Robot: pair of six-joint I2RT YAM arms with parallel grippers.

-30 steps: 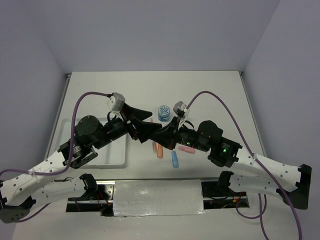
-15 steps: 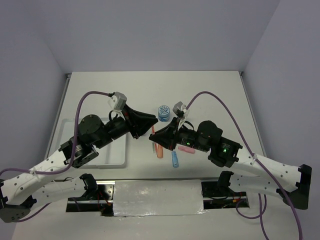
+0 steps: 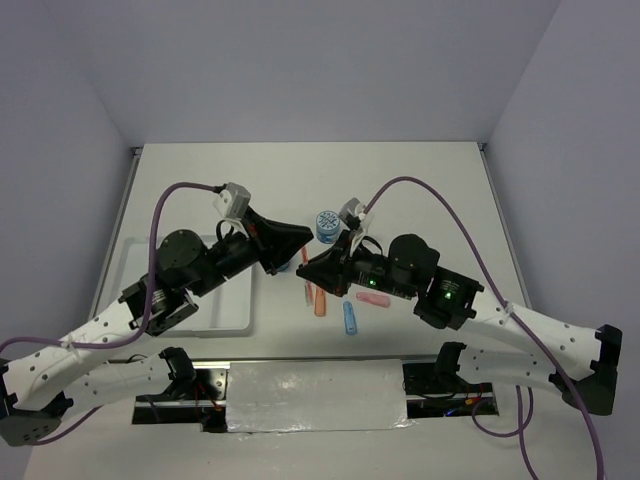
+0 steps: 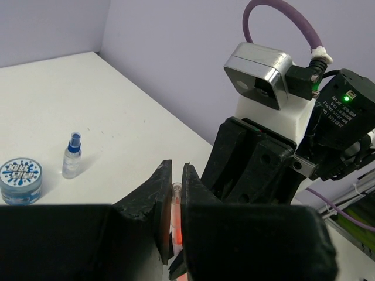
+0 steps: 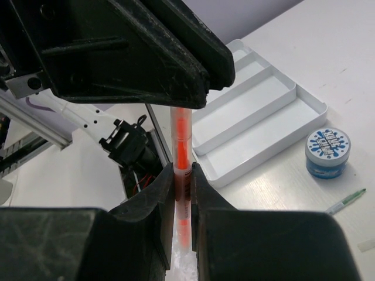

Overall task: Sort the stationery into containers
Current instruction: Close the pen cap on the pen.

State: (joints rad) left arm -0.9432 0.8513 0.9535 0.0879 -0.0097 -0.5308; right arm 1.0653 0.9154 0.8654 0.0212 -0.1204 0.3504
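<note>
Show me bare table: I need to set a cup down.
Bare: the far strip of table beyond the pot, and its right side. Crowded: the middle, where the left gripper and right gripper hold the orange pen by the orange marker, blue marker and pink marker; the tray fills the near left.

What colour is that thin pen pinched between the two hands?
Orange, inside a clear barrel; the pen shows best in the right wrist view.

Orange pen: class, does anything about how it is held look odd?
Yes. The orange pen is off the table, pinched by the right claw and the left claw at once, not lying in the white tray.
</note>
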